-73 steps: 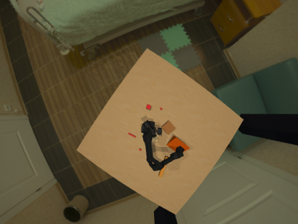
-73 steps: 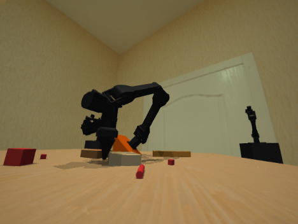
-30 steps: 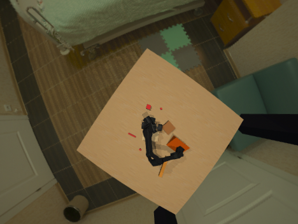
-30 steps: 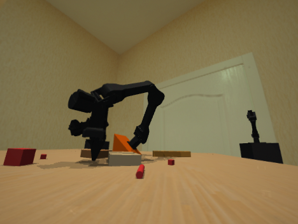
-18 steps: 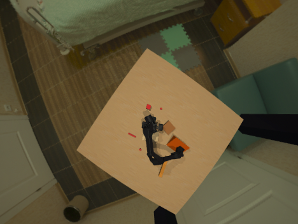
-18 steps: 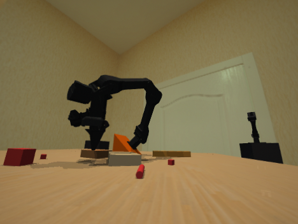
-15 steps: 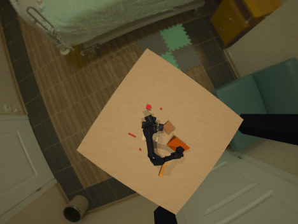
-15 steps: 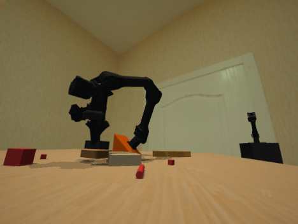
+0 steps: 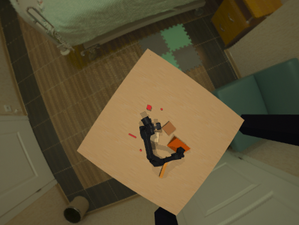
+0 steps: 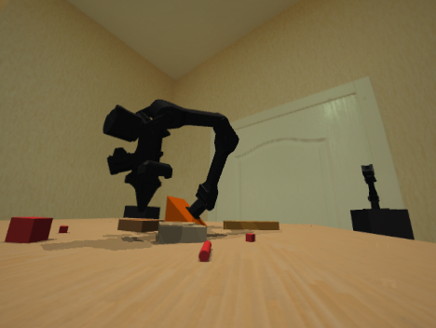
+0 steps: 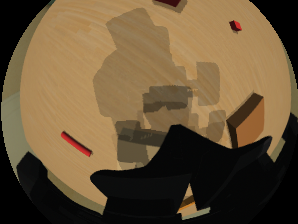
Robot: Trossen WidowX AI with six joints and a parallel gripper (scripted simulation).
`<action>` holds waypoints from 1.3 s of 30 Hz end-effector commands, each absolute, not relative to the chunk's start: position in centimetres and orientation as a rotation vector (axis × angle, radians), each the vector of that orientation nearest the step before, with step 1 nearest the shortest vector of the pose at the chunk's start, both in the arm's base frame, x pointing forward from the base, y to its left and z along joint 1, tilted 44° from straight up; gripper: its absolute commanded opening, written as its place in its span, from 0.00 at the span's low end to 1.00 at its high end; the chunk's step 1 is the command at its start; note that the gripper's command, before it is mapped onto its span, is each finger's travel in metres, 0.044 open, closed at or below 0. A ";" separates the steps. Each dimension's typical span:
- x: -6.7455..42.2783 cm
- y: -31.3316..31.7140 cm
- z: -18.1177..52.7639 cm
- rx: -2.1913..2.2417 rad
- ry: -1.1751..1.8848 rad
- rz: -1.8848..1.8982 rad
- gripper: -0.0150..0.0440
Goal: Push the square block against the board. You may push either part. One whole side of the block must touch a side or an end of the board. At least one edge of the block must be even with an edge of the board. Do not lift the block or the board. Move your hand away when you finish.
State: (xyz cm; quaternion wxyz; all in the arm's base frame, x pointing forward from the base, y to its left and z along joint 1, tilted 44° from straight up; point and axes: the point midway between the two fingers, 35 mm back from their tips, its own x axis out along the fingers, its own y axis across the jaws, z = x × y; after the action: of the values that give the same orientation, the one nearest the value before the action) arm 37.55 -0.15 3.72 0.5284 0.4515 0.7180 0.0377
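My gripper (image 10: 145, 205) is shut tight (nothing in it) and hangs above the table (image 9: 198, 105), near the block (image 9: 168, 128).

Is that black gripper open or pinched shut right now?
Shut, holding nothing. In the exterior view the gripper tapers to a single point, with no gap between the fingers.

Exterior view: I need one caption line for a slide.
Black arm with shut gripper poised above the table, near a brown square block, pale block and scattered red pieces.
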 end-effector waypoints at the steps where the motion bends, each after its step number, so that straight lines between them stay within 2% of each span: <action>1: 38.3 0.4 4.8 0.982 1.670 0.204 0.25; 32: 41.3 6.4 10.4 0.171 1.261 0.973 0.25; 39: 41.4 6.7 10.7 0.132 1.235 1.005 0.25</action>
State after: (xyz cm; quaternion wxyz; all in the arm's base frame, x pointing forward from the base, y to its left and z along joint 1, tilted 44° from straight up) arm 41.16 6.73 10.12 0.6924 0.0672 0.5640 0.4450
